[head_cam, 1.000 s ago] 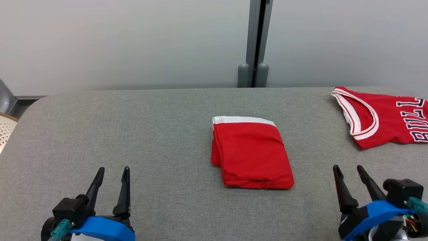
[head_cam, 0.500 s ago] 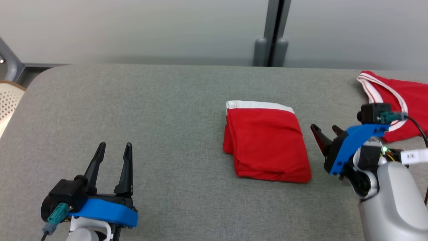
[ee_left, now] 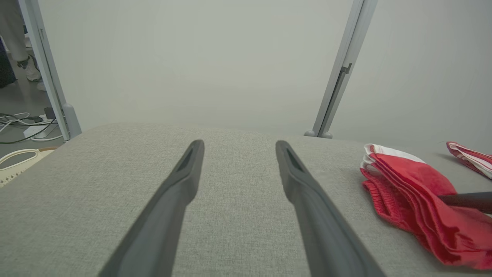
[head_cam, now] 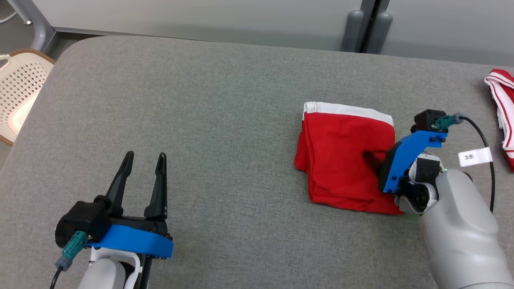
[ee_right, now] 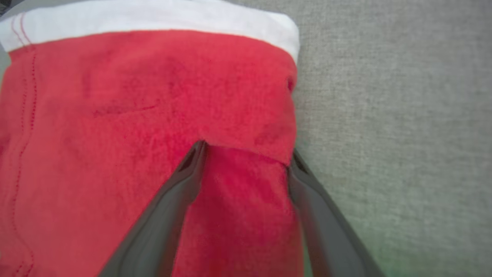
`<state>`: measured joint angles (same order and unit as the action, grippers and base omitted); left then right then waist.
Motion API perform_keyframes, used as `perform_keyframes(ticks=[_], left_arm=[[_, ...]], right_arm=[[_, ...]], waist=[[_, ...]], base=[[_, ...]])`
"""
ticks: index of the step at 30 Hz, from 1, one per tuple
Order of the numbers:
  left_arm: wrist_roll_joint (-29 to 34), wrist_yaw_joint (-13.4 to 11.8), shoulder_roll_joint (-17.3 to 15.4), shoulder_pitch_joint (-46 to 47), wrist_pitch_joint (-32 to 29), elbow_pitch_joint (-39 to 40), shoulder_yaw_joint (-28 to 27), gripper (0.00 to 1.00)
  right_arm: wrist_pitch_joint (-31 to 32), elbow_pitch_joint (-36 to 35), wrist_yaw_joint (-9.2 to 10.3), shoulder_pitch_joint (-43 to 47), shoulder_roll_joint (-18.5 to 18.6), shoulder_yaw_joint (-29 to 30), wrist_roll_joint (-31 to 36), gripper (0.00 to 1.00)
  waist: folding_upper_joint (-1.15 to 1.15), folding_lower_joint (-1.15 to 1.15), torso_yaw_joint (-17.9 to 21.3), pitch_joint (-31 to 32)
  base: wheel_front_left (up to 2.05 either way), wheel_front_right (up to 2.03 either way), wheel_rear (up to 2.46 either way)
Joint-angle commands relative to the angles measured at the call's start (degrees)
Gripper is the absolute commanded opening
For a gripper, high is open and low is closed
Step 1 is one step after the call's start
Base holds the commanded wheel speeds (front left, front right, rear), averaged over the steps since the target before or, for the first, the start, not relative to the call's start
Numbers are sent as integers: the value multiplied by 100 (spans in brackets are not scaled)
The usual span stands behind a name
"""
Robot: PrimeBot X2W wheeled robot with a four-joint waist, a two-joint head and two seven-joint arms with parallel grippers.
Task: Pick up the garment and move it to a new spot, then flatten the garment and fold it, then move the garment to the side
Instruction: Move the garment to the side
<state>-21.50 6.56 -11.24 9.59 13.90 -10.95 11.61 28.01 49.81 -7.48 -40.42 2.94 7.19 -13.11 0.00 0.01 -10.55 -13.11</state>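
At lower left of the grey table (head_cam: 221, 100), L gripper (head_cam: 145, 153) hovers, jaws wide, holding nothing. Centre-right lie the folded red shorts (head_cam: 341, 152), waistband on the far side. R gripper (ee_right: 246, 150) straddles their right edge, jaws apart, not clamped. Best bet: catch all layers before closing, then move low so the fold holds, clear of the red jersey (head_cam: 502, 92).

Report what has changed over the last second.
The right gripper swung in from the lower right to the right edge of the folded red garment, jaws open astride that edge, nothing gripped yet. The head camera tilted down, shifting the whole picture. The left gripper stayed parked and open; the garment and the red jersey kept their places on the grey table.
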Motion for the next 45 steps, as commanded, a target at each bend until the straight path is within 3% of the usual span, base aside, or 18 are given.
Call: perform_keyframes(ticks=[1, 2, 3, 4, 8, 16, 22, 26, 35, 45], left_arm=[[24, 13, -1, 62, 40, -7, 1, 100], [19, 15, -2, 57, 44, -24, 4, 100], [15, 16, -2, 51, 44, -40, 7, 100], [7, 17, 2, 41, 54, -58, 10, 100], [-8, 26, 2, -8, 86, -73, 30, 100], [-69, 45, 90, -10, 116, 109, 79, 100], [-54, 70, 101, 232, 127, 325, 141, 100], [-13, 75, 63, 414, 129, 446, 150, 100], [22, 95, -207, 867, 130, 640, 242, 100], [8, 95, -395, 1299, 100, 806, 497, 100]], right_arm=[[13, 224, -3, 36, -11, -152, -40, 100], [6, 326, -3, 13, -31, -275, -37, 93], [3, 402, -4, -2, -41, -396, 20, 16], [-55, 425, -7, -38, -46, -495, 62, 0], [-259, 233, -2, -369, 51, -748, 527, 0], [-76, -384, -2, -1097, 854, -1946, 613, 0], [307, -630, -1, -1769, 1787, -2761, 137, 0], [265, -744, -1, -2034, 2415, -2982, -121, 0], [3, -945, -1, -2389, 3223, -2751, -60, 0], [-565, -733, -1, -2309, 3584, -2077, 694, 0]], waist=[[0, -1, 4, -1], [0, -1, 10, 5], [0, -1, 20, 18], [0, -1, 36, 39], [0, -1, 144, 113], [0, -1, 368, 125], [0, -1, 606, -233], [0, -1, 745, -519], [0, -1, 1226, -1299], [0, -1, 1301, -1872]], base=[[0, 0, 0], [0, 0, 0], [0, 0, 0], [0, 0, 0], [0, 0, 0], [0, 0, 0], [0, 0, 0], [0, 0, 0], [0, 0, 0], [0, 0, 0]])
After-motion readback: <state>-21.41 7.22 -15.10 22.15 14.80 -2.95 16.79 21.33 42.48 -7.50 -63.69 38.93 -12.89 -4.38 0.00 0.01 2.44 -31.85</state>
